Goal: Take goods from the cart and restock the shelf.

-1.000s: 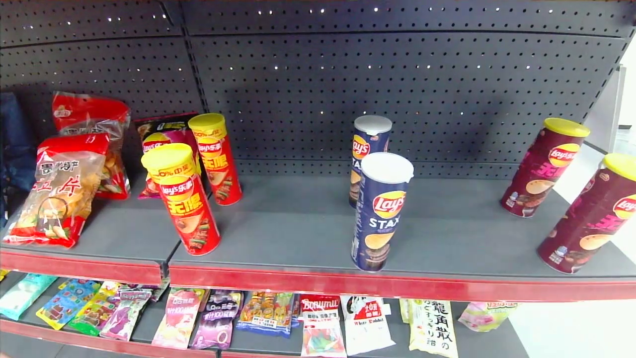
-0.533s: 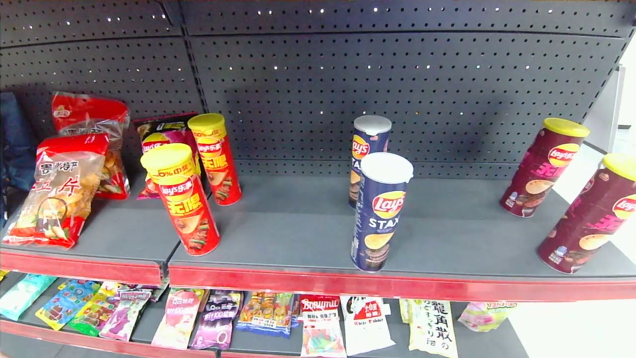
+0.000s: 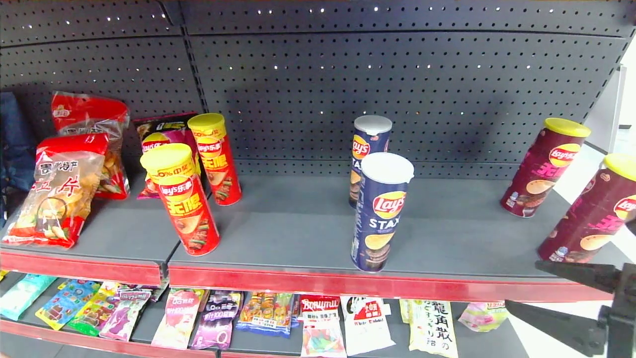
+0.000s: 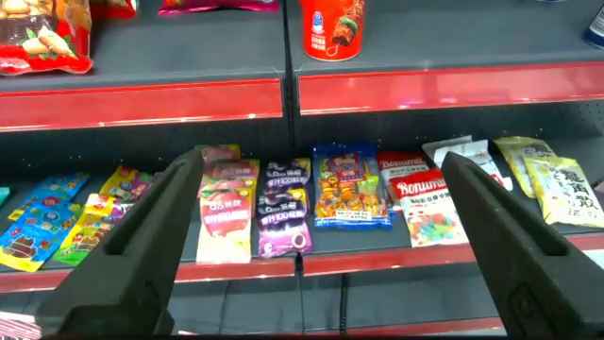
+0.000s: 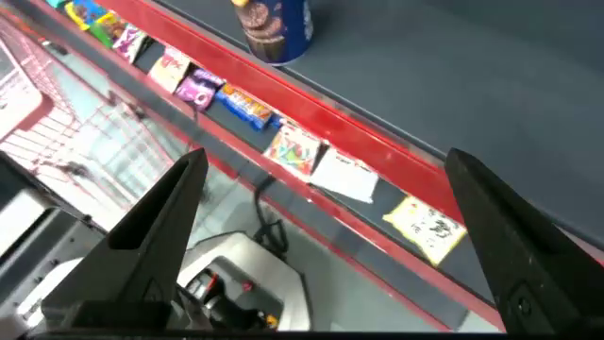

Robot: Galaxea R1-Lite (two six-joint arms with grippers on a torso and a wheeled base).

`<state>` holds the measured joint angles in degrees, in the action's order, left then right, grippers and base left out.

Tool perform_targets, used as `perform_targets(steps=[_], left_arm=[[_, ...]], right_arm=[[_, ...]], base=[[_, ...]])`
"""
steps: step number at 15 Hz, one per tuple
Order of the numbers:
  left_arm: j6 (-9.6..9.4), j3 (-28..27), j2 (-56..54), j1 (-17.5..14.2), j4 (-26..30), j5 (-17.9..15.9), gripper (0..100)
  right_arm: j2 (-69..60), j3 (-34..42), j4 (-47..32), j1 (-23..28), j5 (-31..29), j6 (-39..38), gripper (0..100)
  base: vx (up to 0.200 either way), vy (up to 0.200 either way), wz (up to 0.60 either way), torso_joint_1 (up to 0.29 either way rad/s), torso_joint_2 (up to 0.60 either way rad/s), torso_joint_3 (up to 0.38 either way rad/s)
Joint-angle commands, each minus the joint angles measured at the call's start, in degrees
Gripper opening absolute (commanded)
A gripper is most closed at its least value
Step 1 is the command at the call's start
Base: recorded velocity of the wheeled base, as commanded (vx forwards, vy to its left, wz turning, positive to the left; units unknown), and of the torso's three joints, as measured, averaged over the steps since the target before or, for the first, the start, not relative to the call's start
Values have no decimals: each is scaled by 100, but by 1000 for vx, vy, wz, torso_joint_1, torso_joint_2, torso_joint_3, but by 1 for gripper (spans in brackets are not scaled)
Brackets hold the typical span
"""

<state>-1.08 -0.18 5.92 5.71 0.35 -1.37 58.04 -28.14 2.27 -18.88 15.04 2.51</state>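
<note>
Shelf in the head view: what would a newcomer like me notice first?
On the upper shelf three tall pairs stand out: red cans at the left, navy cans in the middle, maroon cans at the right. On the level beneath, a row of colourful snack packets lies flat. The right end effector, black and open, shows at the lower right corner.

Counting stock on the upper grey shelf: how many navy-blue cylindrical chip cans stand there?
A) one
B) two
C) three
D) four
B: a front navy-blue cylindrical chip can stands on the grey shelf, and a rear navy-blue chip can stands behind it.
</note>
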Motion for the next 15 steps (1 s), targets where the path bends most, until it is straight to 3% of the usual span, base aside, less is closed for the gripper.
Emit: perform_targets(steps=[1, 8, 15], left_arm=[[3, 1, 23, 1, 0, -4, 100], [-32, 1, 14, 1, -9, -4, 100], [-41, 1, 14, 1, -9, -4, 100]], right_arm=[[1052, -60, 459, -212, 16, -154, 100], [2801, -227, 1680, -230, -19, -119, 100], [3495, -702, 1716, -247, -327, -93, 100]], base=[[0, 0, 0, 0, 0, 0], [0, 0, 0, 0, 0, 0], [0, 0, 0, 0, 0, 0]])
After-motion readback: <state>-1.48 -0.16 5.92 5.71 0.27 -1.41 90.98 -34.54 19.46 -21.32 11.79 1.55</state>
